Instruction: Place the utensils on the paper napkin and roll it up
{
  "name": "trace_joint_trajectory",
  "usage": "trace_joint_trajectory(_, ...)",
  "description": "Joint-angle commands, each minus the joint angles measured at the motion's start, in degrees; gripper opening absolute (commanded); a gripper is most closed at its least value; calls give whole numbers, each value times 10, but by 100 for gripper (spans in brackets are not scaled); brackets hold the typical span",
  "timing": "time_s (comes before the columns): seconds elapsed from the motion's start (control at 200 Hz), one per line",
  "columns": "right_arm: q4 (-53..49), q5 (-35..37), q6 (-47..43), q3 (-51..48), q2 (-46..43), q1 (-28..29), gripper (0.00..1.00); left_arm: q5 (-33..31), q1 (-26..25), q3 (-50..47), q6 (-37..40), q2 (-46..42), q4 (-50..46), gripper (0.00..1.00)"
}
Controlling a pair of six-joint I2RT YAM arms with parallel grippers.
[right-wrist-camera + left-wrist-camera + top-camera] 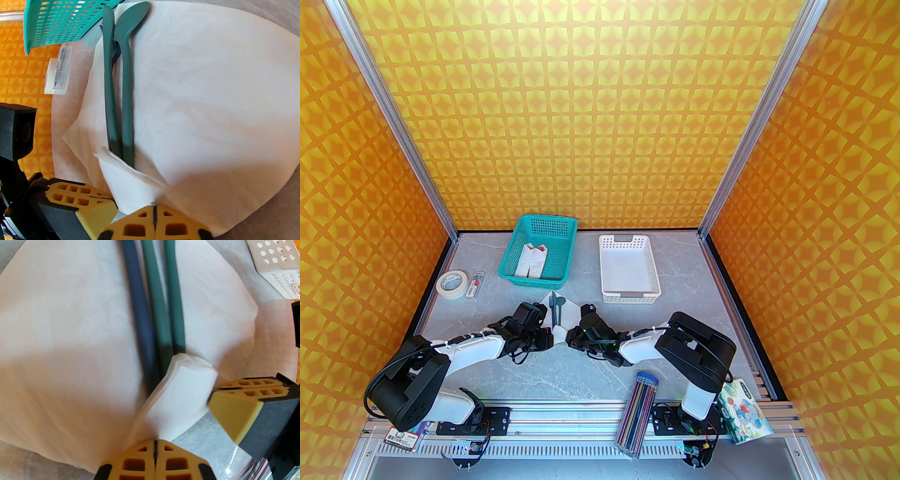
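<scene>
The paper napkin (563, 323) lies white on the grey table between the two wrists. On it the utensils (556, 307) lie side by side, pointing away from me: one navy blue and two dark teal handles (161, 310) in the left wrist view, and a round-bowled spoon (127, 25) beside a knife (109, 77) in the right wrist view. The napkin's near corner (187, 390) is folded up over the handle ends. My left gripper (154, 445) is shut on that fold from one side. My right gripper (153, 208) is shut on it from the other. Their yellow tips almost meet (560, 338).
A teal basket (513, 276) with white bundles stands just behind the napkin, and a white basket (628, 295) is to its right. A tape roll (452, 282) and a small clear case (474, 284) lie at the left. A pencil case (638, 412) and a tissue pack (743, 412) sit near the right base.
</scene>
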Motion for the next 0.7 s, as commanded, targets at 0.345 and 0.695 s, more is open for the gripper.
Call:
trace_joint_trajectory(0.345, -143, 22, 8, 2, 18, -1, 3, -62, 4, 10, 25, 6, -60, 0)
trace_joint_trajectory(0.695, -160, 33, 9, 1, 11, -1, 3, -89, 8, 5, 28, -7, -93, 0)
